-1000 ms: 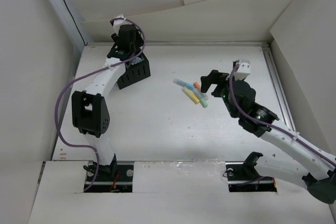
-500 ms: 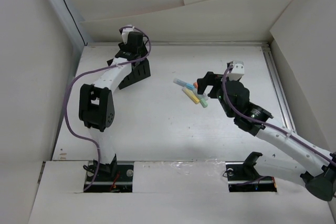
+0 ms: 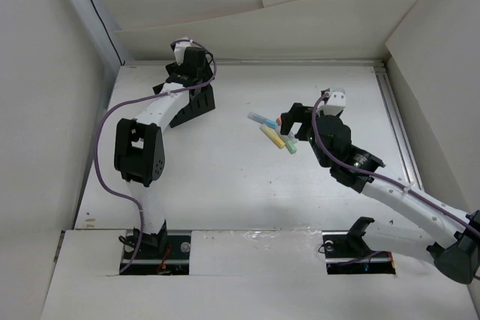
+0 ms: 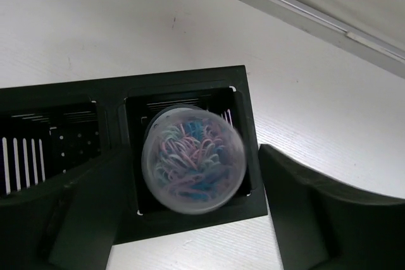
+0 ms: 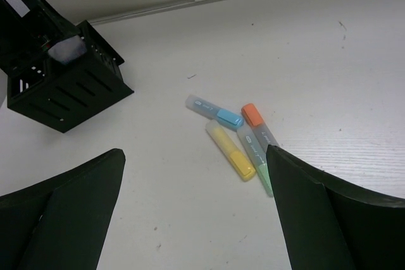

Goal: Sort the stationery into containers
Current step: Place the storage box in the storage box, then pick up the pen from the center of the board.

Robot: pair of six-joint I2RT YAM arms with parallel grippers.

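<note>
The left tool [image 4: 196, 219] gaped empty over the clip-filled cylinder [image 4: 192, 158] in the organizer [image 4: 63, 99]'s end compartment, while the right tool [image 5: 196, 213], wide open and empty, hung over the markers [image 5: 229, 150] at the organizer's 4 o'clock.

Matte black across the slotted plastic organizer box [image 4: 190, 83] at far left, pale stripes through its slits. Swirls of pink, blue and white clips inside the clear round plastic tub [image 4: 193, 159]. Right of it, four pastels: blue-capped marker stick [image 5: 215, 112] with frosted pale barrel, solid yellow marker stick [image 5: 231, 152], orange-capped marker stick [image 5: 258, 123] with translucent grey barrel, mint-green marker stick [image 5: 256, 159]. Plain white with faint grain for the tabletop [image 5: 329, 61]; purple for the arm cables [image 3: 94, 157].
</note>
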